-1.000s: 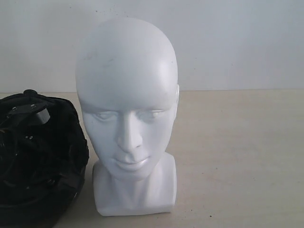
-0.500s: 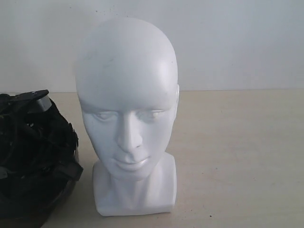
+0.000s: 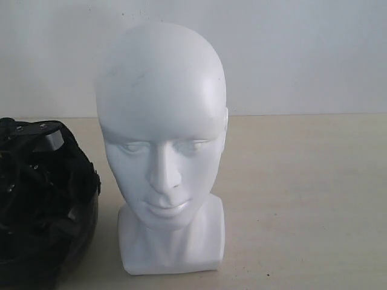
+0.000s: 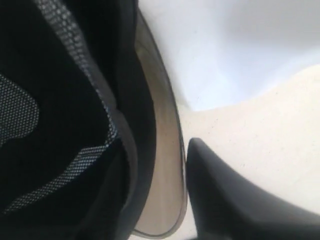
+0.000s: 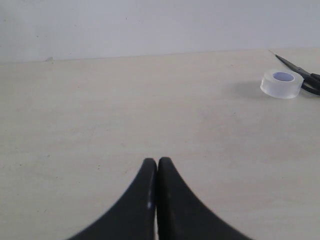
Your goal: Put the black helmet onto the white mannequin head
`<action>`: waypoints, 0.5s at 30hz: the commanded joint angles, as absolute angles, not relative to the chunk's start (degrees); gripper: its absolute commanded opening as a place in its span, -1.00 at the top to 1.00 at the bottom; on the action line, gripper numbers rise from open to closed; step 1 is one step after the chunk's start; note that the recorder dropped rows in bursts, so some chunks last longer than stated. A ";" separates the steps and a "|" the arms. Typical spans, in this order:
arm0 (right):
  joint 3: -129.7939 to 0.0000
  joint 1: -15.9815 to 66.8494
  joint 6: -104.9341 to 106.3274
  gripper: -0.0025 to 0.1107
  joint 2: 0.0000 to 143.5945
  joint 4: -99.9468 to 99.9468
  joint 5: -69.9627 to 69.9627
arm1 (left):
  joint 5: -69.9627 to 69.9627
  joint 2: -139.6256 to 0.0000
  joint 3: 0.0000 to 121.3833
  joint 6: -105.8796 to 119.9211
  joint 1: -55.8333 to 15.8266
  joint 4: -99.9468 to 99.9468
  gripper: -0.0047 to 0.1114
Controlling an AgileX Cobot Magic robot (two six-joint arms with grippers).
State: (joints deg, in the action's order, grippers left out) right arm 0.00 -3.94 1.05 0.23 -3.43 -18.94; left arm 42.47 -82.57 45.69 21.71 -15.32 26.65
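The white mannequin head (image 3: pixel 160 127) stands upright on its base in the middle of the table, face to the exterior camera. The black helmet (image 3: pixel 42 205) sits just to its left, its padded inside turned toward the camera, a small gap from the neck. In the left wrist view the helmet's mesh lining (image 4: pixel 65 125) and smoky visor (image 4: pixel 165 165) take up the left and middle. My left gripper (image 4: pixel 167 155) is shut on the helmet's visor edge; one finger (image 4: pixel 220 195) lies outside it, the other is hidden inside. My right gripper (image 5: pixel 157 162) is shut and empty, low over bare table.
A roll of clear tape (image 5: pixel 281 83) and black scissors (image 5: pixel 302 75) lie far off in the right wrist view. A white wall (image 3: pixel 302 54) closes the back of the table (image 3: pixel 302 199), which stretches open to the right of the head.
The helmet has shifted left, away from the mannequin head, and tilted; its top knob rose and then dropped a little. The head has not moved.
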 commanded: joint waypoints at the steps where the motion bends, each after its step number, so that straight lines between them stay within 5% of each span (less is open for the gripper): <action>1: 0.00 -3.99 1.24 0.96 0.00 -3.13 -18.48 | 46.28 -82.43 45.95 20.31 -15.36 21.36 0.31; 15: 0.00 -3.99 1.24 0.96 0.00 -3.13 -18.71 | 49.74 -79.39 46.06 19.94 -15.24 15.81 0.31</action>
